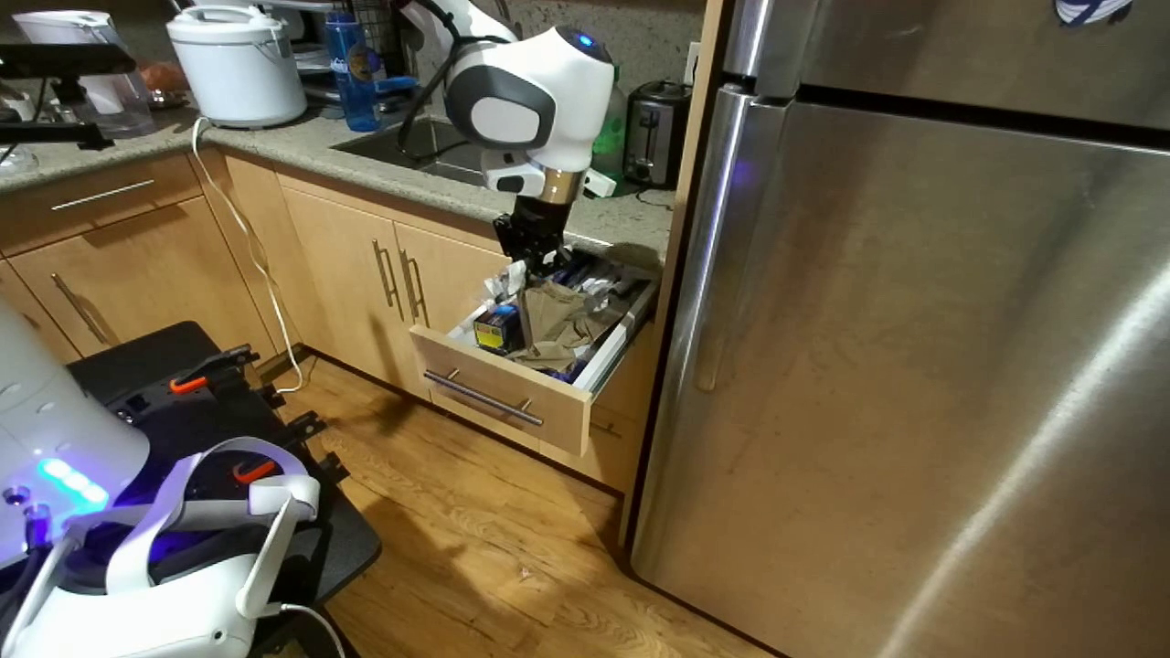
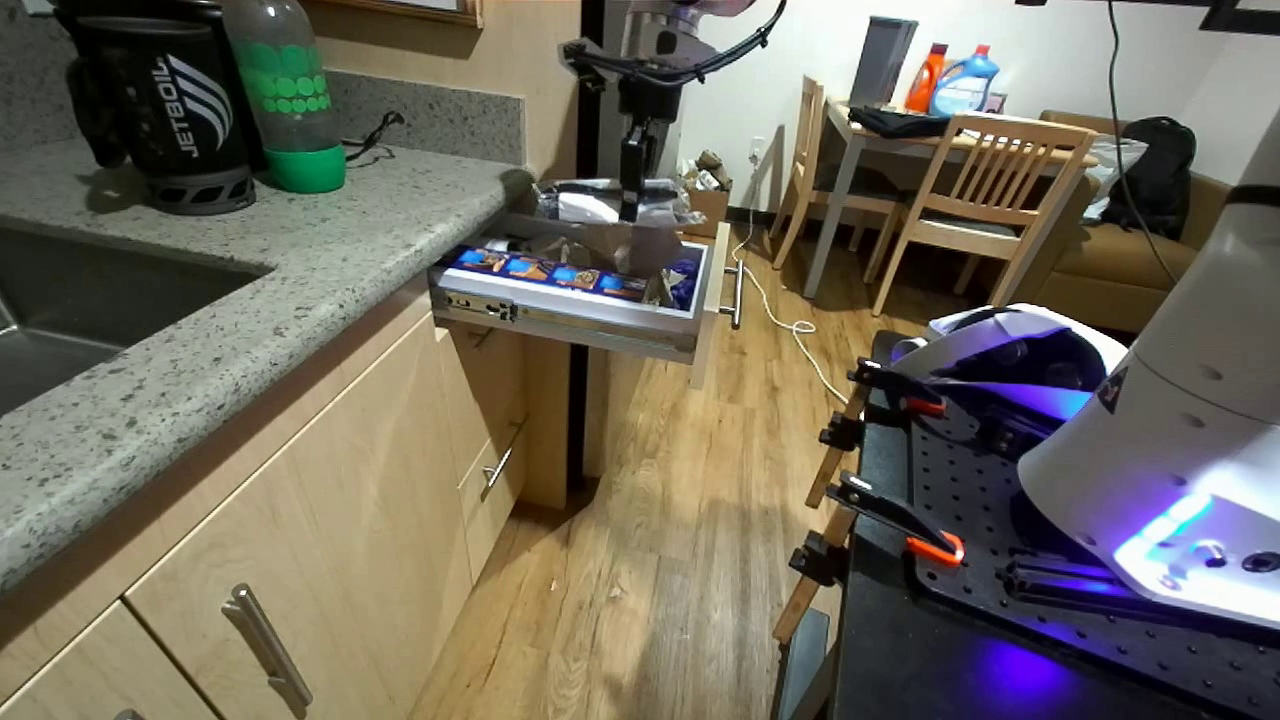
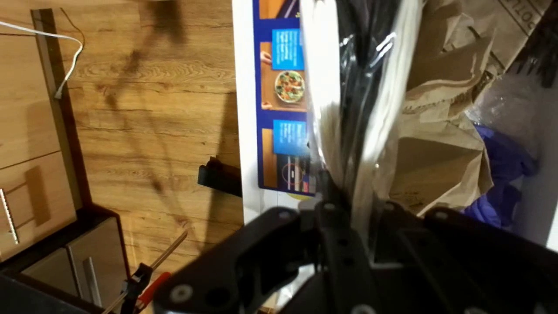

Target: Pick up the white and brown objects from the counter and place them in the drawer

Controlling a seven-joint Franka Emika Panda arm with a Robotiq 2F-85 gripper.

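The gripper point(image 3: 355, 203) pinches a clear plastic packet point(image 3: 357, 91), white and black inside, its contents too blurred to name. The packet hangs over the pulled-out drawer point(image 1: 503, 379), which juts below the front edge of the grey countertop point(image 2: 370, 230), near the corner beside the refrigerator point(image 1: 914, 366). Beneath it, in the drawer, lie a crumpled brown paper bag point(image 3: 440, 170) and, along one side wall, a blue printed box point(image 3: 283, 109). The slick wrap might slip, or cling on release; the long packet could bridge bag and box, ride above the rim and block the drawer's closing; lowered too near the countertop's edge, its end might snag there.
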